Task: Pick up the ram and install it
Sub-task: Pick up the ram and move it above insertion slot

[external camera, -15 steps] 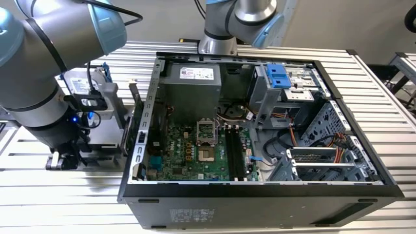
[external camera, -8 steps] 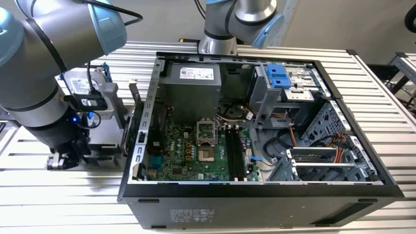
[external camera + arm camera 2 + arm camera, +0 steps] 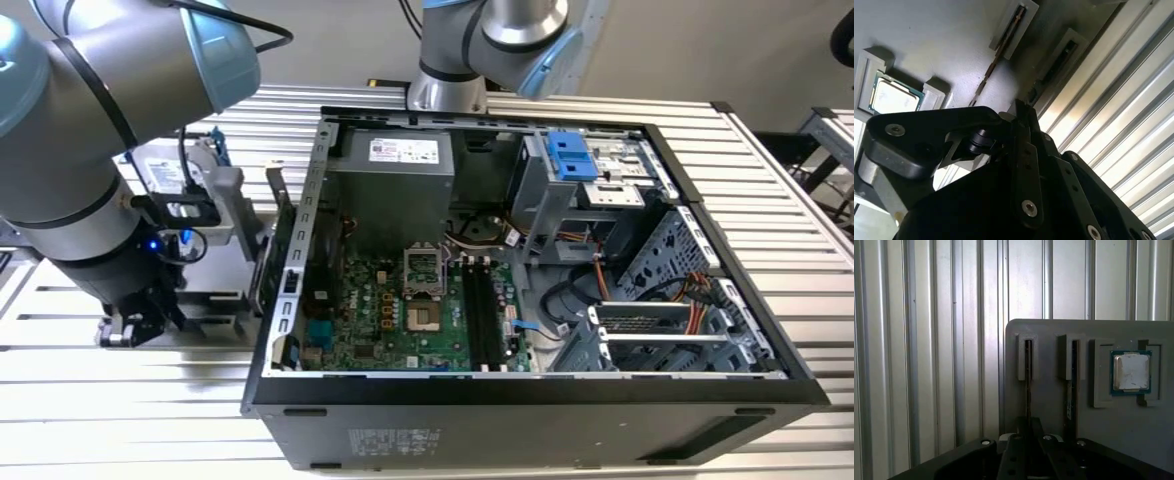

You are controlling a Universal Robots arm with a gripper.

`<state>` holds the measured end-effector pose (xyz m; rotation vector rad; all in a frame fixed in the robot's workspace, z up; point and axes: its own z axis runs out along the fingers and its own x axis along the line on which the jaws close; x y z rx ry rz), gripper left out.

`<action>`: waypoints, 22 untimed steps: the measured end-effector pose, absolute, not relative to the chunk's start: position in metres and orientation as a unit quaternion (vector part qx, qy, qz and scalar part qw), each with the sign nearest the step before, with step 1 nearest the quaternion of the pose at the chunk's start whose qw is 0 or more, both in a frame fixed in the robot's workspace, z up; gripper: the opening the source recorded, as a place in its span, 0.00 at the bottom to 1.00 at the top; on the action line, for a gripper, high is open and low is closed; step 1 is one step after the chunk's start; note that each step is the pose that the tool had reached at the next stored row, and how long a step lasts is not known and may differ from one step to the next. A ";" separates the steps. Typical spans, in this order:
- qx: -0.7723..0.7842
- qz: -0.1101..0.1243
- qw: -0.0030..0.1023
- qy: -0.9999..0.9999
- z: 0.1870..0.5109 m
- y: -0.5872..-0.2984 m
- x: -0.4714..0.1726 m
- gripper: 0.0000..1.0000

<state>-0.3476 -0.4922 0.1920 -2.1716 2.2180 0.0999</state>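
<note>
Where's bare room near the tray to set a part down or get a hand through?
Bare ribbed table lies on the exterior view's left of the computer case, in the foreground, and beside the grey tray in the first wrist view. Crowded: the tray itself, with ram sticks in slots, a processor and the pincer close by.

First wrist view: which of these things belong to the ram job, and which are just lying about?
Job: ram on edge in the tray, gripper right at it; memory slots in the case, exterior view.
Lying about: second stick in the next tray slot; processor.
</note>
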 end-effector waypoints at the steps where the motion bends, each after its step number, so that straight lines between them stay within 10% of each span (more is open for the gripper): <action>1: -0.699 0.032 0.018 0.714 0.192 -0.492 -0.348 0.00; 22: -0.699 0.033 0.017 0.714 0.236 -0.492 -0.348 0.00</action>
